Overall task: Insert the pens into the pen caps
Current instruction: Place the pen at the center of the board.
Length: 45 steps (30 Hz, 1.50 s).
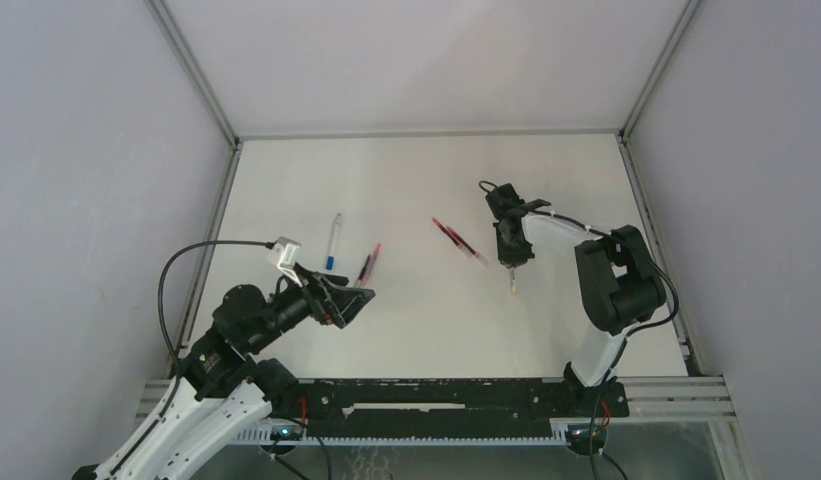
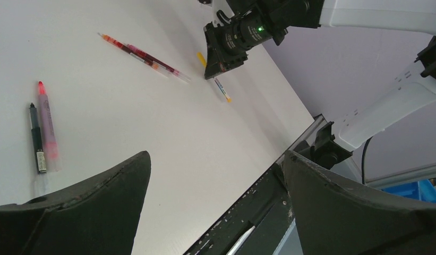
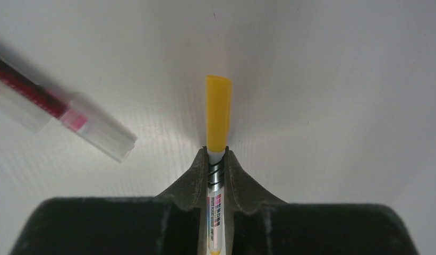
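1. The yellow pen lies on the white table. Its barrel is pinched in the right gripper, whose jaws are narrowed tight around it.
2. A yellow cap sits on the pen's end, just past the fingertips and in line with the barrel. It looks joined to the pen, but I cannot tell whether it is pushed fully home.
3. Just beside this pen lie two red pens, close together and slanted. Well apart to the left, a black pen and a pink pen lie side by side, with a blue pen beyond them.
4. No loose caps show anywhere on the table, and these other pens are too small to tell if they are capped. By my judgement the yellow pair is being finished, and the state of the rest is unclear.
5. The left gripper hangs above the near left of the table, jaws spread wide and holding nothing.
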### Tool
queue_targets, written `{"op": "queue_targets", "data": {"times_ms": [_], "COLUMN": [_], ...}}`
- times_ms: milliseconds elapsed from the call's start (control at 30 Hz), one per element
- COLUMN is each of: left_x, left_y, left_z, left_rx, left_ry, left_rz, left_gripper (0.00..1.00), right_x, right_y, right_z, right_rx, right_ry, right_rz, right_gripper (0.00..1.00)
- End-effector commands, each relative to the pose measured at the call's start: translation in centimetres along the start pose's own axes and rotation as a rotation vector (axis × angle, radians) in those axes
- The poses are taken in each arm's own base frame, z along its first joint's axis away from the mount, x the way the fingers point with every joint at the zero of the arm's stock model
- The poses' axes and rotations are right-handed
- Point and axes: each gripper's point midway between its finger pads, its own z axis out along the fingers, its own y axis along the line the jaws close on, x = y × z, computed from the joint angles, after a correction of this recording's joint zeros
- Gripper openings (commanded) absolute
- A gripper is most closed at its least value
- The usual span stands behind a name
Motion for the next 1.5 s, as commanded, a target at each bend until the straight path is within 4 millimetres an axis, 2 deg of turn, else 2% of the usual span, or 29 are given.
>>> {"op": "queue_targets", "data": {"times_ms": [0,367,700,833,1000,1067,1133,1267,1467], "left_x": [-2.5,-2.4,-2.5,-2.5,-2.5,-2.5,-2.5,-2.5,-2.3], "left_y": [-1.5,-1.4,-1.2,-1.2,-1.0,-0.9,-0.6,-0.4,-0.4], "left_z": [-0.6,-0.8,-1.1,-1.2,-1.2,-1.2,-1.1,-1.0,-0.9], "left_rx": [0.028,0.021,0.009,0.006,-0.007,-0.01,-0.021,-0.029,-0.026], "left_ry": [-0.06,-0.061,-0.064,-0.063,-0.066,-0.066,-0.068,-0.074,-0.067], "left_rz": [0.003,0.002,0.003,0.003,0.003,0.003,0.001,-0.003,-0.002], "left_gripper": [0.98,0.98,0.98,0.98,0.98,0.98,0.98,0.98,0.98], "right_x": [-1.2,-0.7,-1.1,-1.9,-3.5,-4.1,-4.3,-4.2,-4.3], "right_y": [-0.2,0.3,0.0,0.0,0.2,1.0,2.3,4.8,7.5], "right_z": [0.0,0.6,-1.0,-3.2,-8.1,-9.9,-10.8,-10.2,-7.5], "right_rx": [0.05,0.047,0.038,0.015,-0.04,-0.092,-0.157,-0.274,-0.364], "right_ry": [-0.027,-0.003,-0.033,-0.09,-0.219,-0.274,-0.301,-0.251,-0.159], "right_rz": [-0.043,-0.072,-0.075,-0.074,-0.092,-0.125,-0.185,-0.294,-0.433], "right_gripper": [0.17,0.35,0.35,0.35,0.36,0.37,0.41,0.42,0.41]}}
